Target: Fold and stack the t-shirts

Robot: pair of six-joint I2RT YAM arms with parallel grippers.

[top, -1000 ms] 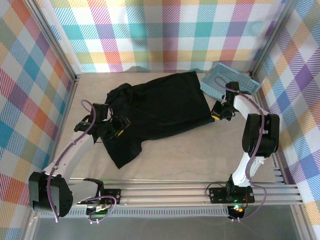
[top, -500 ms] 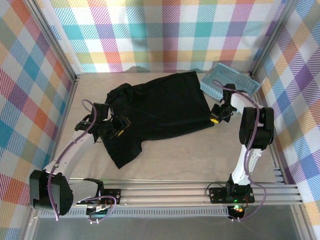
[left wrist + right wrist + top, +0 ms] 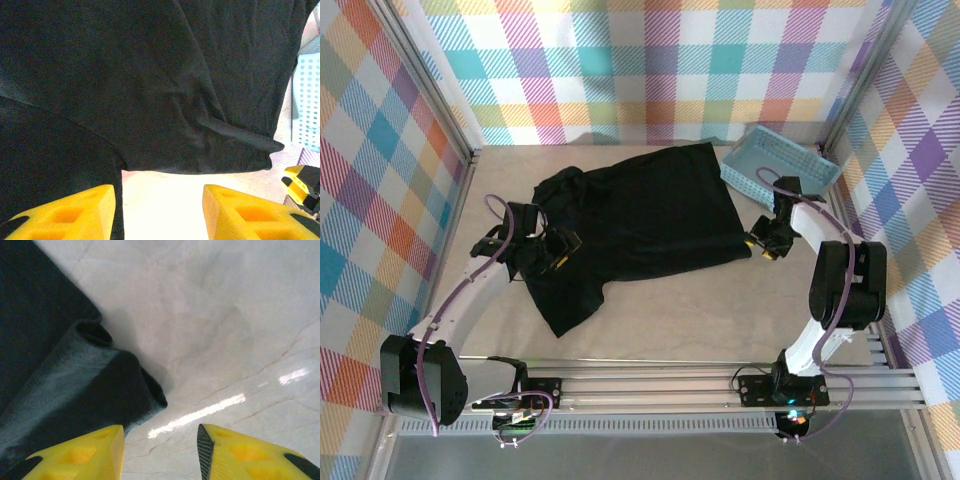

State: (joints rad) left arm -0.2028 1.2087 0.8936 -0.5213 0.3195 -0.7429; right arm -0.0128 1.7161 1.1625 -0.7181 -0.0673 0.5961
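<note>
t-shirt [image 3: 640, 215] lies spread flat on the table [image 3: 720, 300], just beside the basket [image 3: 780, 165]. its long axis runs straight away from the basket: hem end next to it, collar and sleeves at the far end.

right gripper [image 3: 761, 243]: on the basket's near side, toward the arm bases, at the shirt's near hem corner. jaws wide, holding nothing. in the right wrist view the rolled hem corner [image 3: 120, 385] sits ahead and off toward one finger [image 3: 75, 455], not in the gap; bare table lies ahead of the gap.

left gripper [image 3: 558, 254]: well apart from the basket, over the sleeve end. jaws wide, nothing between. its wrist view looks along the cloth toward the basket, which sits beyond the hem.

judgement: the right arm is nearer the hem corner. you would likely need to shift it away from the basket, onto the cloth, before closing.
</note>
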